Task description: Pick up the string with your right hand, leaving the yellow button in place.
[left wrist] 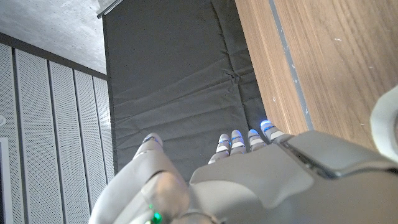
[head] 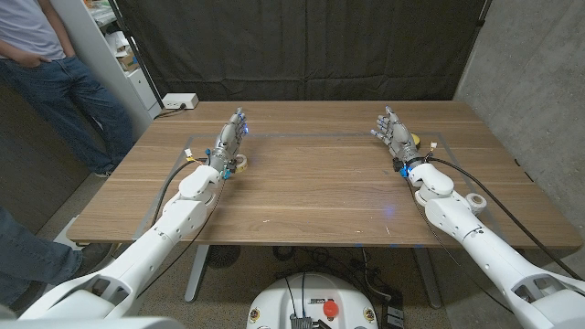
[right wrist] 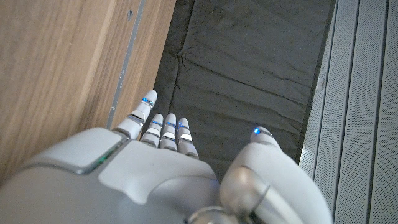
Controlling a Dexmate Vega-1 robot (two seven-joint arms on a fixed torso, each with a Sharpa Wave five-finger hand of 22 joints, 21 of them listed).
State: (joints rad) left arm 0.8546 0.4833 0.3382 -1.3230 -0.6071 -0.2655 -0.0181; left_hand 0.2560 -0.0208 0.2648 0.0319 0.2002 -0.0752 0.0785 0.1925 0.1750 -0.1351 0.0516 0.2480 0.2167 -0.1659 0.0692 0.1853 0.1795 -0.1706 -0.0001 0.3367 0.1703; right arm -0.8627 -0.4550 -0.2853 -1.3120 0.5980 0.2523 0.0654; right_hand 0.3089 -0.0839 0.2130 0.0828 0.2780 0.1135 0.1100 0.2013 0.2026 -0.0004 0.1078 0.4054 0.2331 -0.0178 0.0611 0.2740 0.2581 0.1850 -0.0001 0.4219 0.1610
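My right hand (head: 394, 133) stands near the table's far right with its fingers stretched toward the back edge and nothing in it. A small yellow thing (head: 415, 143), probably the button, peeks out just right of that hand and is partly hidden by it. I cannot make out the string. My left hand (head: 233, 135) stands at the far left, fingers apart and holding nothing. A small pale ring-like object (head: 240, 164) lies by its wrist, too small to identify. In the wrist views my left hand (left wrist: 249, 174) and my right hand (right wrist: 143, 168) reach toward the black curtain.
The wooden table (head: 311, 196) carries a thin taped outline (head: 311, 134) near the back. A black curtain (head: 302, 46) hangs behind. A person (head: 41, 55) stands at the far left, and a white box (head: 179, 101) sits on the table's back left corner.
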